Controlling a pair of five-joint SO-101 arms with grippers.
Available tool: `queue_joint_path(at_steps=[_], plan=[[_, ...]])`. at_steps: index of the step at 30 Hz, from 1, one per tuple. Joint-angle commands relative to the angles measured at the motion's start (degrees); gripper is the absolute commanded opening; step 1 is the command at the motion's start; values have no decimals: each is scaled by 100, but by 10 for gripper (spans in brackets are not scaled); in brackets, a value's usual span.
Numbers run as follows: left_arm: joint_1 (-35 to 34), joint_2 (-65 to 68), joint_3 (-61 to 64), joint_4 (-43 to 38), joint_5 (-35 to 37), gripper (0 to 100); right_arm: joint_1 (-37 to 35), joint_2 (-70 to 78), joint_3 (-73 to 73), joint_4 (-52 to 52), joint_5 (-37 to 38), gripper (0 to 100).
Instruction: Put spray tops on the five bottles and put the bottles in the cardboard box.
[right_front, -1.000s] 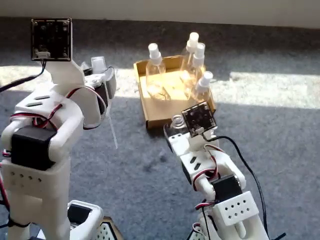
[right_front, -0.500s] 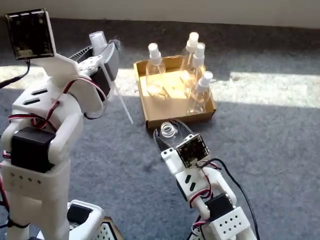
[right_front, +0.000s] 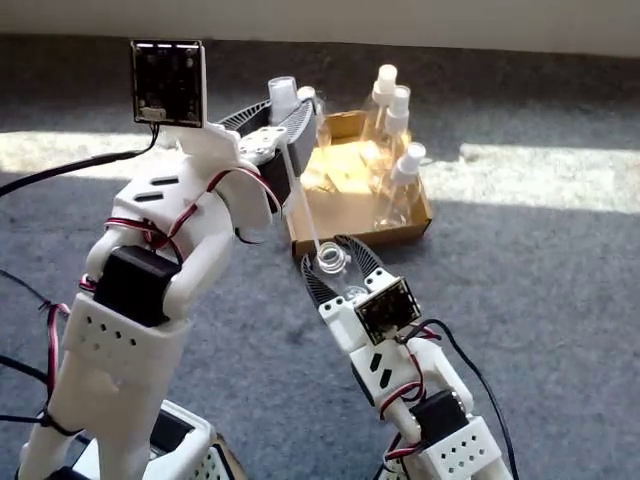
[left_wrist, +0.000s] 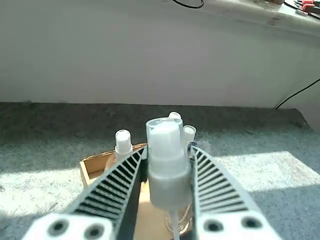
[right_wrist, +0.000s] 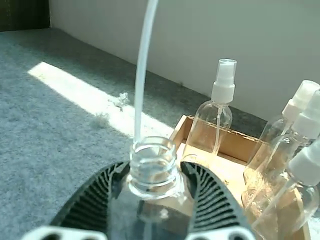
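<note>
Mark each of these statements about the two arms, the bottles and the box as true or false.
1. The left gripper is shut on a white spray top with a long tube. True.
2. The clear plastic bottle in the right gripper wears a spray top. False: its neck is open.
3. Four capped bottles stand in the brown cardboard box. True.
4. The right gripper's bottle lies on its side inside the box. False: the fingers hold it upright, outside the box.
</note>
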Motion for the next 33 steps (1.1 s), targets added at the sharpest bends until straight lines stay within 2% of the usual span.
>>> queue_joint_path(at_steps=[1,10,17,33], plan=[[101,-92,-13,-149,53,4,92,-75,75,-119,70,5],[470,-84,418,-202,53,4,84,-75,75,-119,70,5],[699,-84,462,-589,-422,4,75,-75,75,-119,70,5],[549,-75,-40,-976,-527,4,75,-66,84,-92,70,5]])
